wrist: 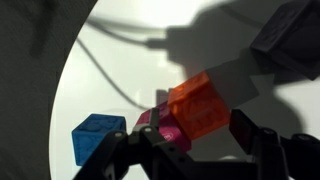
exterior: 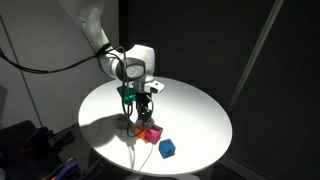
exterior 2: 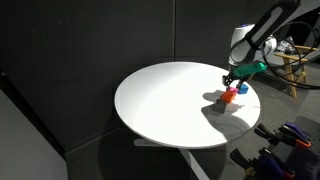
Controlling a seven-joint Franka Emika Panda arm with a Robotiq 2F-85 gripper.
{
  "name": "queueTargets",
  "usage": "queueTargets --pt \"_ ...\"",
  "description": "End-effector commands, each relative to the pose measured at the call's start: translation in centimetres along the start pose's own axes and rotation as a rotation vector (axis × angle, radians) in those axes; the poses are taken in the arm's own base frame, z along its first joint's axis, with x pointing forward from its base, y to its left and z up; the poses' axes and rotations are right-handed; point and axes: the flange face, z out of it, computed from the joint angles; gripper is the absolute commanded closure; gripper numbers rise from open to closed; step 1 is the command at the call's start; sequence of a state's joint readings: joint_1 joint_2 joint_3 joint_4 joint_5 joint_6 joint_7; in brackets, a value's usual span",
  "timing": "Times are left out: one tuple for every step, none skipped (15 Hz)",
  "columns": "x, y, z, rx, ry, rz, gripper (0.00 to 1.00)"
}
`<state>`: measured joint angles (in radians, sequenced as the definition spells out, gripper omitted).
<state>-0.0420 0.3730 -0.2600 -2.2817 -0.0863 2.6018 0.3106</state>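
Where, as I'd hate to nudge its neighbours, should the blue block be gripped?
Grip the blue block across two opposite flat side walls, coming straight down from above: it is boxy and sits flat. Pick the walls not facing the pink block, which sits close beside it.

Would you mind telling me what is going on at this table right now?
The robot's gripper is down over four small blocks near the edge of the round white table. Its jaws appear open above the orange block, which is right by the pink block. The blue block lies a little apart, untouched.
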Motion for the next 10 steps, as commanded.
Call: queueTargets --pt "-1.1 0.9 -0.9 -0.028 0.009 -0.058 0.52" --pt "-1.3 1.0 -0.8 -0.034 0.010 -0.067 0.52" --pt "-1.4 1.1 -0.7 -0.038 0.010 -0.076 0.52" --pt "-1.4 1.2 -0.6 -0.043 0.009 -0.083 0.52" --pt "-1.5 1.3 -0.5 -0.046 0.009 -0.092 0.52" --pt "-1.5 1.4 -0.4 -0.047 0.009 -0.102 0.52" --pt "-1.6 1.5 -0.4 -0.044 0.008 -0.109 0.52" --pt "-1.6 1.7 -0.3 -0.042 0.010 -0.119 0.52" --pt "-1.7 1.9 -0.2 -0.039 0.011 -0.127 0.52" --pt "-1.6 2.2 -0.1 -0.037 0.015 -0.133 0.52"
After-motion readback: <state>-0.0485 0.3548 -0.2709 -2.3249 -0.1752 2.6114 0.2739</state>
